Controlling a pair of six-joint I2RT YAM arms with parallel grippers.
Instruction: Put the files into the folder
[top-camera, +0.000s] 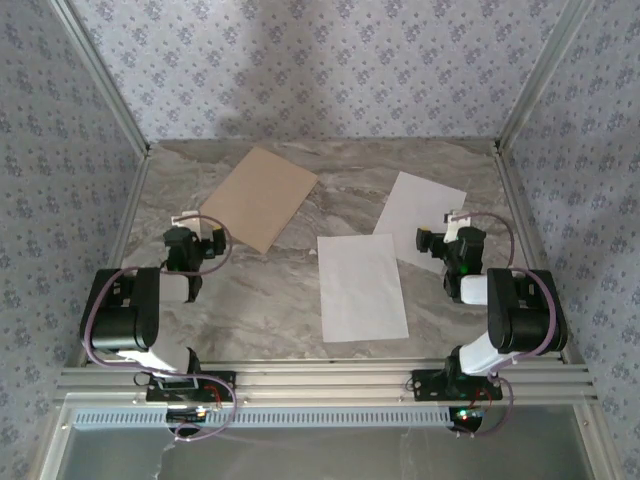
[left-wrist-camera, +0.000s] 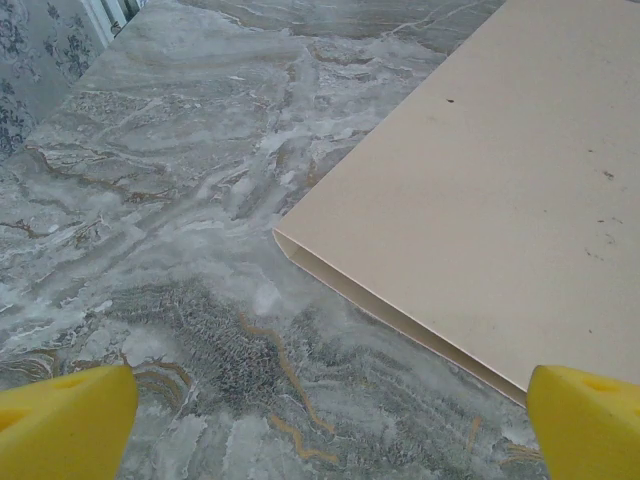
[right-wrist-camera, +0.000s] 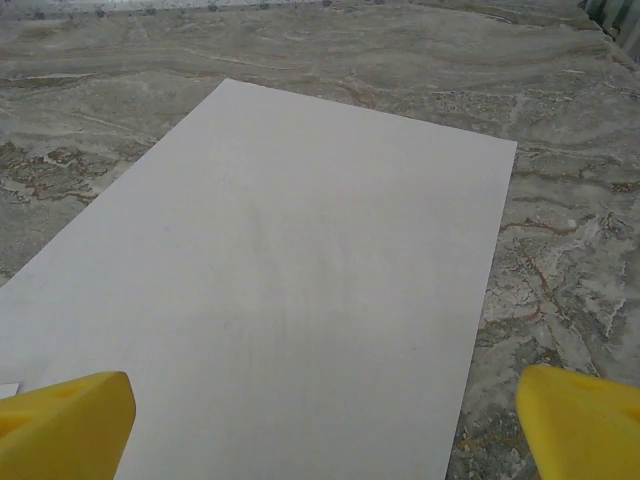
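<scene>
Top external: your tan cardboard folder (top-camera: 260, 198) lies closed, white paper sheets (top-camera: 361, 286) outside; left gripper (left-wrist-camera: 325, 415), right gripper (right-wrist-camera: 325, 415) wide open, empty.

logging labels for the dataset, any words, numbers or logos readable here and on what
No text can be read anywhere.
Flat tan cardboard folder: plain cover, a few dark specks, no lettering.
Near white paper sheet: blank.
Far white paper sheet: blank.
Walls: flower pattern only.
</scene>
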